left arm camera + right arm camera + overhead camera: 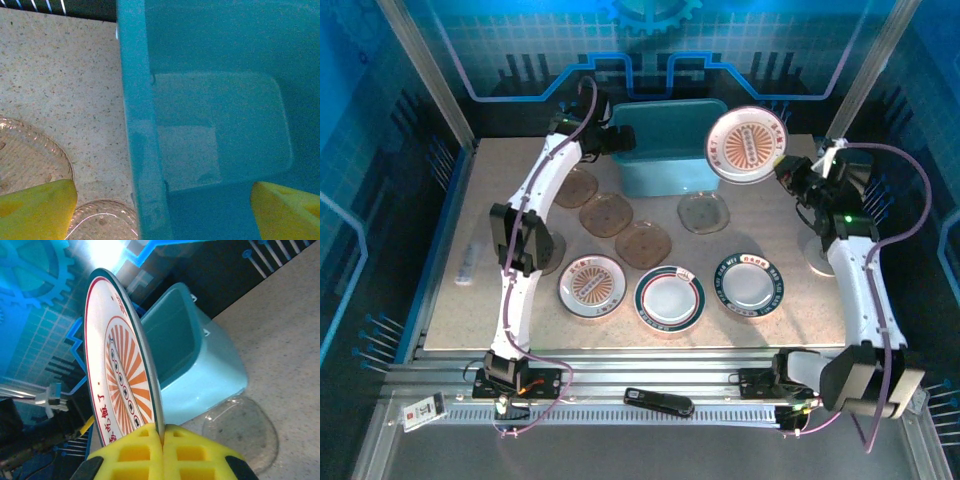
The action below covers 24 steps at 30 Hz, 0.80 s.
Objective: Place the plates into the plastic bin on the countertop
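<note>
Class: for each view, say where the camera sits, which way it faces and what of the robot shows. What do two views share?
Top external: above and behind the arms, looking down on countertop, bin and plates; both arms show.
Left wrist: on the left arm, looking down at the bin's wall; fingers of the open left tool straddle it.
Right wrist: on the right arm, looking along the shut right tool at its held plate.
Shared: top and right wrist both show that plate.
</note>
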Available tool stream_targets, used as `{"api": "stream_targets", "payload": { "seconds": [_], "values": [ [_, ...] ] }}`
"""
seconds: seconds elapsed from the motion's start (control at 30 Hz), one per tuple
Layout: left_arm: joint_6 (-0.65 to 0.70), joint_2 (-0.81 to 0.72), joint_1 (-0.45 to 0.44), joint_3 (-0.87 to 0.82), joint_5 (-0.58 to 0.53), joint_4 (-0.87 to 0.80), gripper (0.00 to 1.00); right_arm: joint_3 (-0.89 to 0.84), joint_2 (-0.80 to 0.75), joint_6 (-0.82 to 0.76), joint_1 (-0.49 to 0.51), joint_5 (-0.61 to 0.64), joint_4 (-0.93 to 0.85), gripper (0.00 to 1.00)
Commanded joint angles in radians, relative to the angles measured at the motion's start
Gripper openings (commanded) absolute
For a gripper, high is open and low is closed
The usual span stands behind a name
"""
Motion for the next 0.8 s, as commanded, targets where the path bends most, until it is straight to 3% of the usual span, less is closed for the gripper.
{"api": "stream_targets", "payload": {
  "seconds": [0.0, 0.33, 0.77],
  "values": [
    [0.014, 0.024, -0.005, 0.035, 0.009, -0.026, 0.86, 0.077, 0.059, 0.017, 0.046, -0.018, 0.105, 0.00],
    [0.005, 0.025, -0.023, 0.017, 0.088, -0.031, 0.66, 0.250, 0.258, 0.025, 0.120, -0.026, 0.168, 0.00],
    [-0.017, -0.021, -0.070, -0.047, 0.130, -0.035, 0.47, 0.310, 0.373, 0.048, 0.130, -0.050, 0.214, 0.00]
  ]
}}
